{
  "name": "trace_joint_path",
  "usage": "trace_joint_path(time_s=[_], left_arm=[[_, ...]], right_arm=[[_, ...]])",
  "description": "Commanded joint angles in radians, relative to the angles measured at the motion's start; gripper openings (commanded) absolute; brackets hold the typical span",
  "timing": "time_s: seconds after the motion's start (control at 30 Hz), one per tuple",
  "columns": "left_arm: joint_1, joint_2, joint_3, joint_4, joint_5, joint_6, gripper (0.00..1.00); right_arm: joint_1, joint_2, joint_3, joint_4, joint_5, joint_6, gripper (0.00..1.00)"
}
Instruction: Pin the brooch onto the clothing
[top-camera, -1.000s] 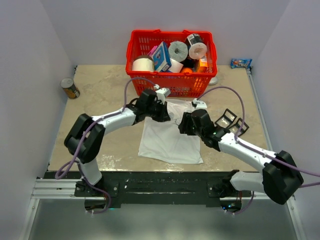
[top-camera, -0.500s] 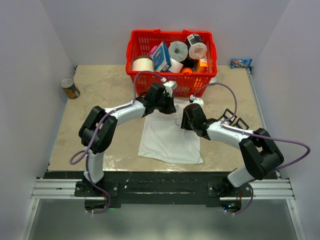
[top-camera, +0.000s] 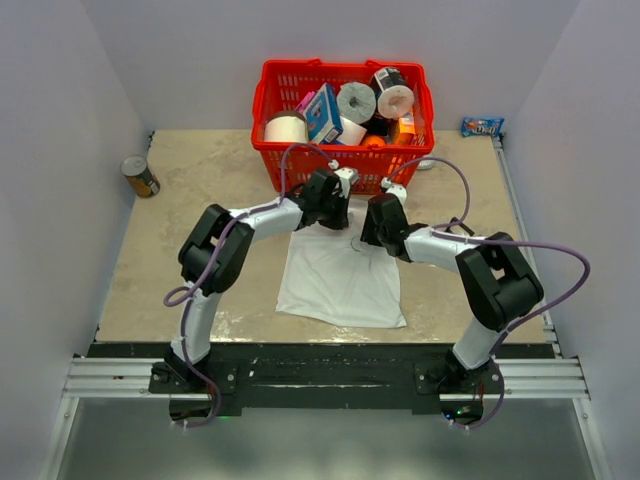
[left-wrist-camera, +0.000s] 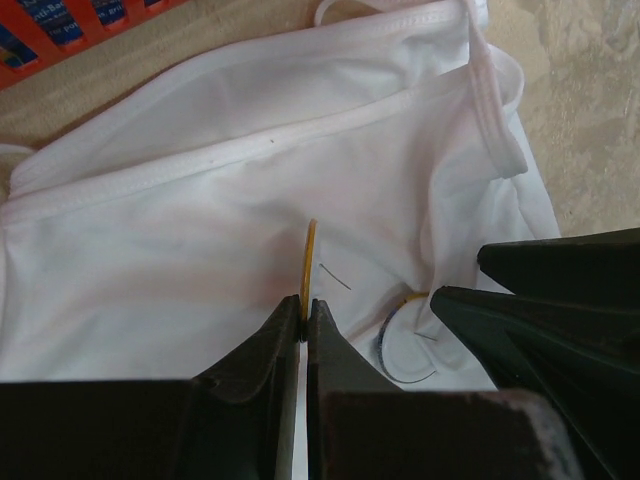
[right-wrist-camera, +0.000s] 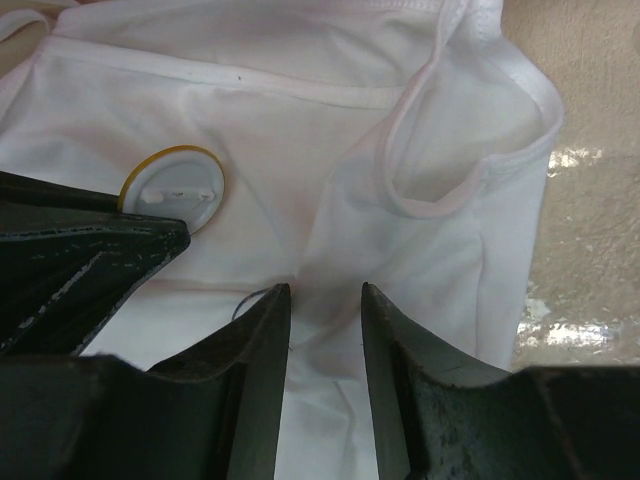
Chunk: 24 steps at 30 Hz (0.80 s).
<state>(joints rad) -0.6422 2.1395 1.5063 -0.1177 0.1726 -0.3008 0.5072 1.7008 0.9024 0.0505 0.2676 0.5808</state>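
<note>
The clothing, a white T-shirt (top-camera: 335, 285), lies flat with its collar (left-wrist-camera: 250, 165) toward the basket. My left gripper (left-wrist-camera: 304, 303) is shut on the brooch (left-wrist-camera: 309, 255), held edge-on just above the chest cloth. From the right wrist the brooch (right-wrist-camera: 175, 188) shows a yellow rim and pale back, with the left fingers (right-wrist-camera: 90, 250) below it. My right gripper (right-wrist-camera: 325, 290) is down on the shirt beside it, jaws partly apart with a low fold of cloth between them. A thin dark ring (left-wrist-camera: 405, 345) marks the cloth between the two grippers.
A red basket (top-camera: 345, 170) full of rolls and boxes stands just beyond the collar. A can (top-camera: 139, 176) sits at the far left. A snack packet (top-camera: 481, 126) lies at the far right corner. Both arms (top-camera: 250, 220) reach over the shirt's upper half.
Both grippers have moved toward the collar and closer together. The right jaws have narrowed over the cloth. The left gripper has kept its hold on the brooch.
</note>
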Motion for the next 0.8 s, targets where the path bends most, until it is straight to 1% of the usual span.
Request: trace_joint_path(time_s=[0.0,0.07,0.1,0.2,0.23,0.33,0.77], left_arm=[[-0.004,0.008,0.051,0.016,-0.013,0.029,0.00],[-0.005,0.010,0.052,0.018,-0.024,0.034,0.00],[-0.004,0.011,0.054,0.018,-0.027,0.037,0.00],[-0.008,0.013,0.046,0.018,-0.038,0.046,0.00],[-0.016,0.013,0.045,0.016,-0.041,0.054,0.00],[-0.031,0.016,0.038,0.015,-0.056,0.066,0.00],[-0.080,0.060,0.083,-0.026,-0.071,0.095,0.00]], right_arm=[[-0.010,0.020,0.044,0.058,0.025,0.037,0.35],[-0.013,0.033,0.046,0.061,0.022,0.044,0.31],[-0.013,0.033,0.047,0.063,0.022,0.048,0.26],[-0.012,0.034,0.044,0.063,0.022,0.050,0.17],[-0.013,0.030,0.043,0.064,0.024,0.048,0.12],[-0.012,0.005,0.027,0.075,0.027,0.050,0.07],[-0.013,-0.052,-0.028,0.150,0.015,0.057,0.02]])
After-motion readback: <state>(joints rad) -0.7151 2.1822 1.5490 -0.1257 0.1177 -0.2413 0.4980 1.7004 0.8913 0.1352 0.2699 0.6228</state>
